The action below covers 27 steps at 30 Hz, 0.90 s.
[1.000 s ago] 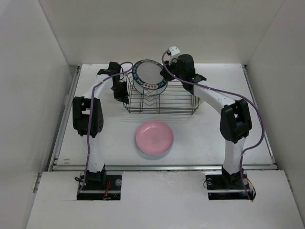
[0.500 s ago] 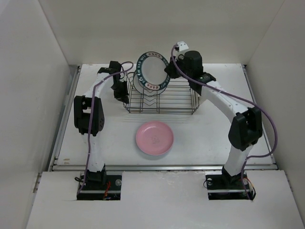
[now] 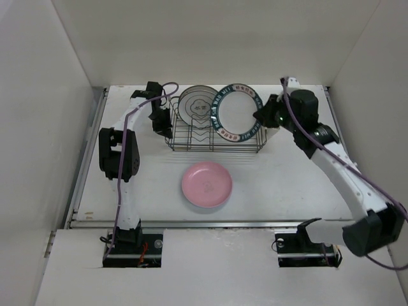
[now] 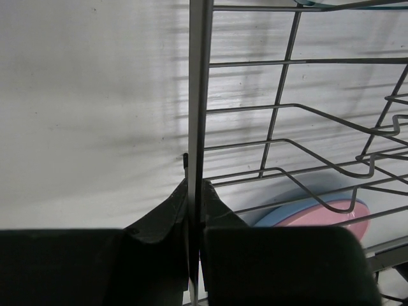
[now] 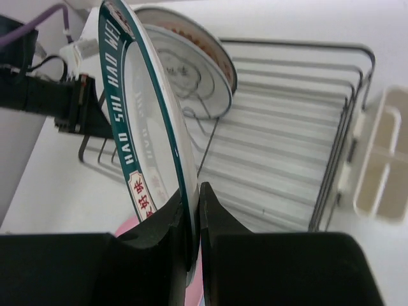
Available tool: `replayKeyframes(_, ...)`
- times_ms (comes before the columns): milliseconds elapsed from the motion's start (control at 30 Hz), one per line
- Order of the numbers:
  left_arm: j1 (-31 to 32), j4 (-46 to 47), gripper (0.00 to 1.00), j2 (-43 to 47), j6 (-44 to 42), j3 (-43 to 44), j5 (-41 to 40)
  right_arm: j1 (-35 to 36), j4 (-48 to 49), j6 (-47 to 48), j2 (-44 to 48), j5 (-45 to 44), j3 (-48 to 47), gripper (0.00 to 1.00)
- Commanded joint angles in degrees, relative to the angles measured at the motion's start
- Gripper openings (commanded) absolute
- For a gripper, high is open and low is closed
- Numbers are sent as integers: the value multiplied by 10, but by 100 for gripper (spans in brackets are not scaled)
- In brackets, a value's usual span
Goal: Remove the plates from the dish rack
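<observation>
The dish rack [image 3: 210, 137] stands at the table's back middle. My left gripper [image 3: 164, 125] is shut on the upright wire [image 4: 197, 95] at the rack's left end. My right gripper [image 3: 261, 121] is shut on the rim of the white plate with the teal lettered rim [image 3: 234, 120] and holds it tilted above the rack's right half; the plate also shows in the right wrist view [image 5: 143, 127]. The white plate with the line drawing in its centre [image 3: 196, 105] stands in the rack's left slots. The pink plate [image 3: 206, 185] lies on the table in front, on the blue plate [image 4: 280, 217].
A cream plastic holder [image 5: 382, 159] is clipped on the rack's right end. White walls close in the table at the back and on both sides. My left arm's elbow [image 3: 118, 156] stands left of the pink plate.
My right gripper has lifted the teal-rimmed plate out of the rack and swung it right. The white plate behind it now shows. My left gripper has not moved.
</observation>
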<state>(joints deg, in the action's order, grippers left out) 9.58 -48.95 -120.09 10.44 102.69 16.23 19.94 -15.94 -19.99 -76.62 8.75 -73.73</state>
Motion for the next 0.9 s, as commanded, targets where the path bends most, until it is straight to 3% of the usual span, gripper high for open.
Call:
replayKeyframes(0, -5, -3, 0, 2, 37, -24, 65, -2, -76, -51, 122, -24, 53, 0)
replayKeyframes(133, -31, -3, 0, 2, 32, -29, 65, -2, -177, -102, 288, -89, 143, 0)
replayKeyframes(367, -49, 36, 0, 40, 32, -91, 72, -2, -261, -252, 444, -84, 312, 0)
replayKeyframes(533, -49, 37, 0, 45, 32, -102, 64, -2, -278, -335, 467, -87, 345, 0)
replayKeyframes(733, -49, 39, 0, 79, 32, -119, 51, -2, -273, -360, 418, -102, 372, 0)
replayKeyframes(867, -49, 62, 0, 114, 32, -152, 51, -2, -246, -386, 397, -166, 380, 0)
